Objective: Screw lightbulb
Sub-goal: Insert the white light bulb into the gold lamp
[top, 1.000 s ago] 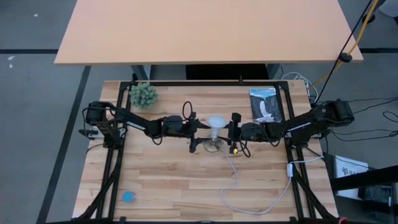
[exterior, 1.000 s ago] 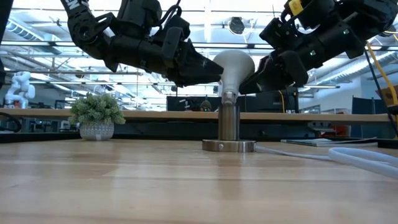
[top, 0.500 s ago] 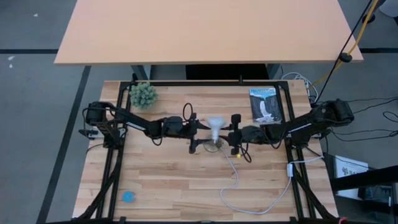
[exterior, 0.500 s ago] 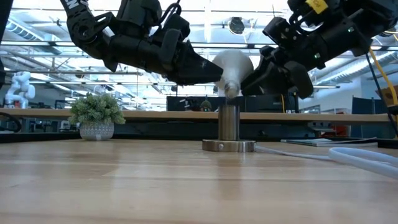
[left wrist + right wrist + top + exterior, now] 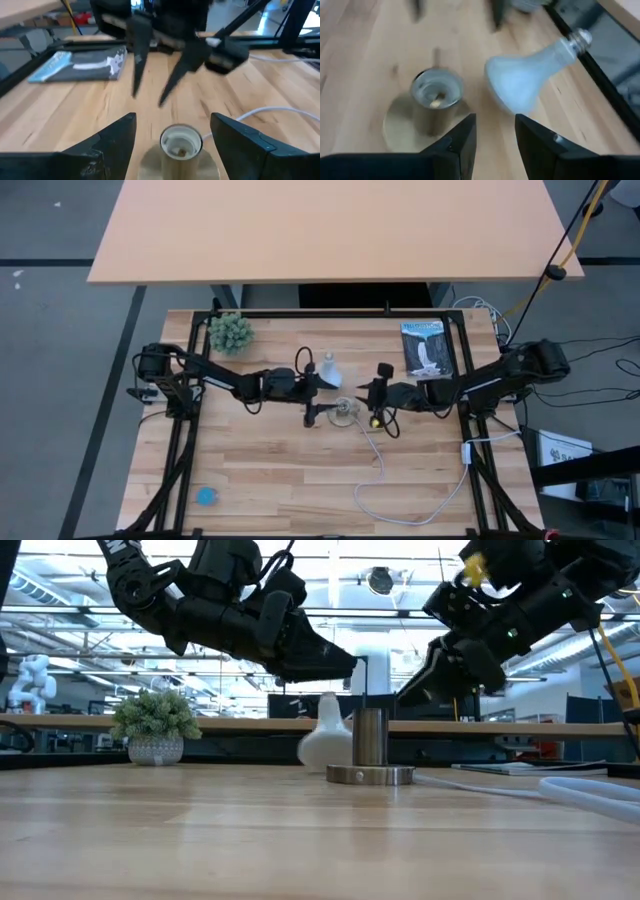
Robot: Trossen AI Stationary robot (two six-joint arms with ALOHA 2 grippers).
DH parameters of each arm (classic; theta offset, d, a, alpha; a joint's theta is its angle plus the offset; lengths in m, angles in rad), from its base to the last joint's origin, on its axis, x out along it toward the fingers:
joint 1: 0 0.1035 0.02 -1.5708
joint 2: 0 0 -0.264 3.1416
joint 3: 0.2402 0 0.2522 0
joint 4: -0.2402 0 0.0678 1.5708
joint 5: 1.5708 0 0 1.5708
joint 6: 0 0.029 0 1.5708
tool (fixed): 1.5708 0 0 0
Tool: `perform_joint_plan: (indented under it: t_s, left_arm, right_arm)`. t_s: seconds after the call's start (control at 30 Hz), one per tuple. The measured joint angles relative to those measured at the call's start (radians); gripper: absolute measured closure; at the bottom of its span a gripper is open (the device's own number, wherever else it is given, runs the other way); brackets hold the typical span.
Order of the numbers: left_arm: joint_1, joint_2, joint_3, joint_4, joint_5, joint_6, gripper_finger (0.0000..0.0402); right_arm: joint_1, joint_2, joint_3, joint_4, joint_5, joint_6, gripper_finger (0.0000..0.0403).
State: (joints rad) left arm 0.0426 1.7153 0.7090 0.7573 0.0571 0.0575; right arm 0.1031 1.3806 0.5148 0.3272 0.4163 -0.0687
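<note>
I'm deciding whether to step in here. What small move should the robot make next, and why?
Probably bring the right gripper over to the lightbulb and pick it up. The bulb is tipped onto its globe end on the table beside the socket, which stands empty. Both grippers are open and hold nothing; the left gripper sits at the socket, so nothing can be screwed until the bulb is regrasped.

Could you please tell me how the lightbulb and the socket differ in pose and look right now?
The lightbulb is tilted, globe end down and screw base up, on the table; the socket stands upright on its round base. The lightbulb is frosted white with a rounded globe; the socket is a silvery metal cylinder, open and empty. Both rest on the wooden table, held by neither pincer.
</note>
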Motion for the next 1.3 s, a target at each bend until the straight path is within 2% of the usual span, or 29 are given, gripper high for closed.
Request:
perform_joint_plan:
  t_s: [0.13,0.2,0.37,0.53,0.77,0.97,1.17,1.3]
  left_arm:
    - [0.024,-0.026,0.000,-0.044,-0.042,-0.025,0.0143]
    - [0.042,-0.057,-0.012,-0.066,-0.046,-0.031,0.0143]
    - [0.089,-0.175,-0.104,-0.063,-0.071,-0.082,0.0143]
    - [0.092,-0.307,-0.244,-0.066,-0.175,-0.171,0.0143]
    - [0.074,-0.371,-0.355,-0.064,-0.305,-0.308,0.0143]
    - [0.078,-0.371,-0.356,-0.063,-0.312,-0.311,0.0143]
    - [0.078,-0.371,-0.356,-0.067,-0.312,-0.286,0.0143]
    - [0.078,-0.371,-0.356,-0.068,-0.311,-0.279,0.0143]
  right_arm:
    - [-0.034,-0.041,0.005,-0.010,-0.021,0.198,0.0277]
    - [-0.052,-0.061,0.036,-0.072,-0.061,0.246,0.0277]
    - [-0.089,-0.067,0.209,-0.333,-0.110,0.253,0.0277]
    - [-0.143,-0.025,0.410,-0.559,-0.124,0.253,0.0277]
    - [-0.242,0.181,0.682,-0.750,-0.246,0.293,0.0272]
    - [-0.310,0.399,0.885,-0.880,-0.285,0.326,0.0224]
    - [-0.343,0.519,0.949,-0.827,-0.290,0.287,0.0165]
    - [-0.353,0.552,0.951,-0.750,-0.291,0.265,0.0142]
